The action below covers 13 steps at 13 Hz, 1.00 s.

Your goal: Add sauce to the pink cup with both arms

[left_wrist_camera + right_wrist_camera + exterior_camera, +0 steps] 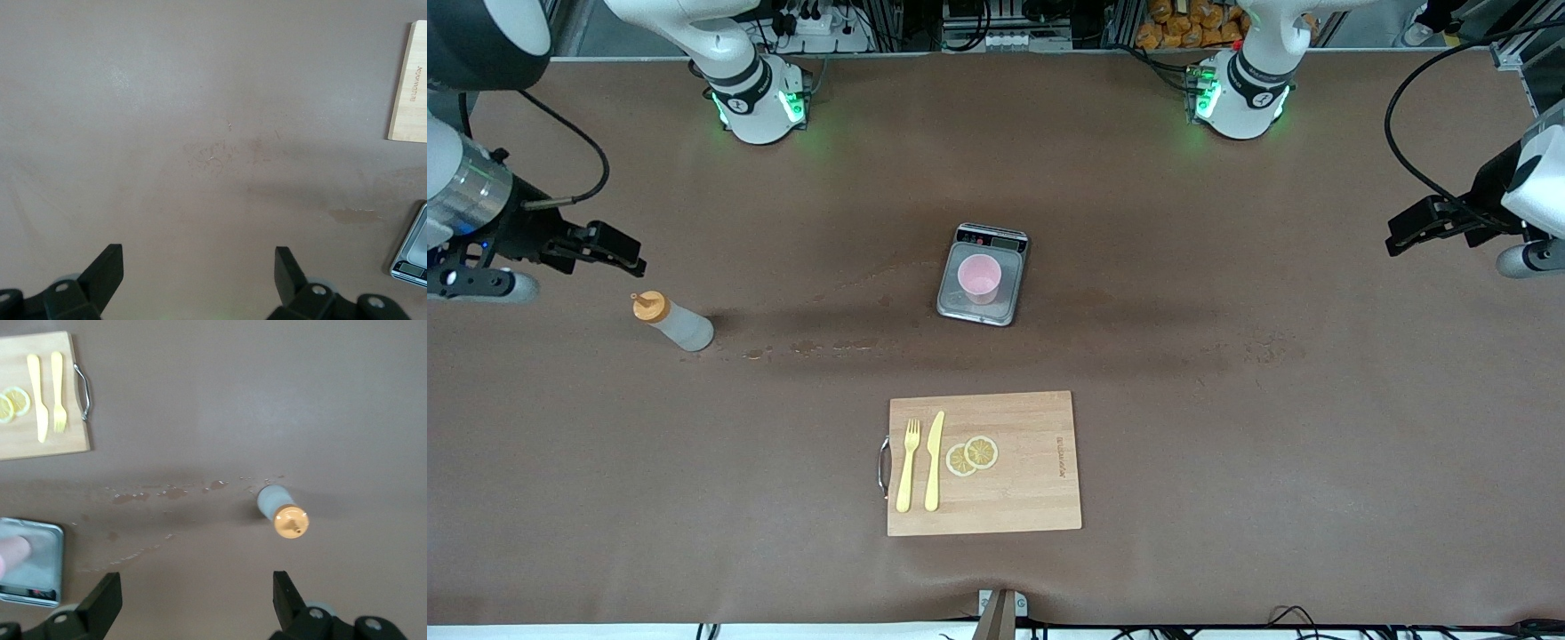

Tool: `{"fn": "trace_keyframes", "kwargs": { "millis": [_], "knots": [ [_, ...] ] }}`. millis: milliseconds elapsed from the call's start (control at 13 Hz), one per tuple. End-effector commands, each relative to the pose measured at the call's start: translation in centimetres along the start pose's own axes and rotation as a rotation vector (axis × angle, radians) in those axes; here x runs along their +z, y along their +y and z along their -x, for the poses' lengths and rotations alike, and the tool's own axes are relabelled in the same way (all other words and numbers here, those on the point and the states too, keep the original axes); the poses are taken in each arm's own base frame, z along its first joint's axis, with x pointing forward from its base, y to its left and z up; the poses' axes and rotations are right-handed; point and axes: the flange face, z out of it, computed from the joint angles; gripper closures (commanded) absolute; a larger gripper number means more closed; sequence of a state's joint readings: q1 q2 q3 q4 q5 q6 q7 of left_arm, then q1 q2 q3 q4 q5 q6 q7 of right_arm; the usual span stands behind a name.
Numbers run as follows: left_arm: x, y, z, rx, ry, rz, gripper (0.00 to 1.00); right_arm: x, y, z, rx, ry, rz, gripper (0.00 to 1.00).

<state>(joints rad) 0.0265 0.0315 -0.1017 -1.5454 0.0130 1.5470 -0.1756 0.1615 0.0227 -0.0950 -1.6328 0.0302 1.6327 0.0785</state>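
The small pale-pink tapered cup [979, 276] stands on the grey scale [960, 307]. The translucent whitish squeeze bottle with an orange cap [673, 321] stands upright well toward the right arm's end from that scale. The right gripper [193, 603] hovers high over the table near the bottle, jaws spread wide; the left gripper [200, 280] waits over bare brown table [1227, 444], likewise spread, holding nothing

The desk [1227, 427] has a matt brown cover with some dull stains near the sauce [674, 322], a cloudy plastic bottle, while the pink cup [979, 277] looks smooth and matt on the brushed metal scale [960, 300], and the cutting board [1032, 480] is pale wood.
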Motion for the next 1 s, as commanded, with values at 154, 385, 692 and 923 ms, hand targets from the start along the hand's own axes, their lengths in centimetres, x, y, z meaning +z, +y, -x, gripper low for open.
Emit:
{"fn": "trace_keyframes", "kwargs": {
  "millis": [154,385,692,923],
  "knots": [
    [-0.4,0.2,0.4,0.021,0.011,0.023,0.0,-1.4,3.1,-0.5,-0.092,0.043,0.038,0.0],
    [-0.6,0.4,0.4,0.042,0.013,0.022,0.0,-1.7,4.6,-1.4,-0.068,0.043,0.03,0.0],
    [-1.7,0.2,0.3,0.069,0.031,0.023,0.0,-1.7,7.3,-2.0,-0.109,0.043,0.02,0.0],
    [-1.9,0.1,0.5,0.069,0.021,0.022,0.0,-1.9,6.4,-1.9,-0.103,0.041,0.021,0.0]
  ]
}}
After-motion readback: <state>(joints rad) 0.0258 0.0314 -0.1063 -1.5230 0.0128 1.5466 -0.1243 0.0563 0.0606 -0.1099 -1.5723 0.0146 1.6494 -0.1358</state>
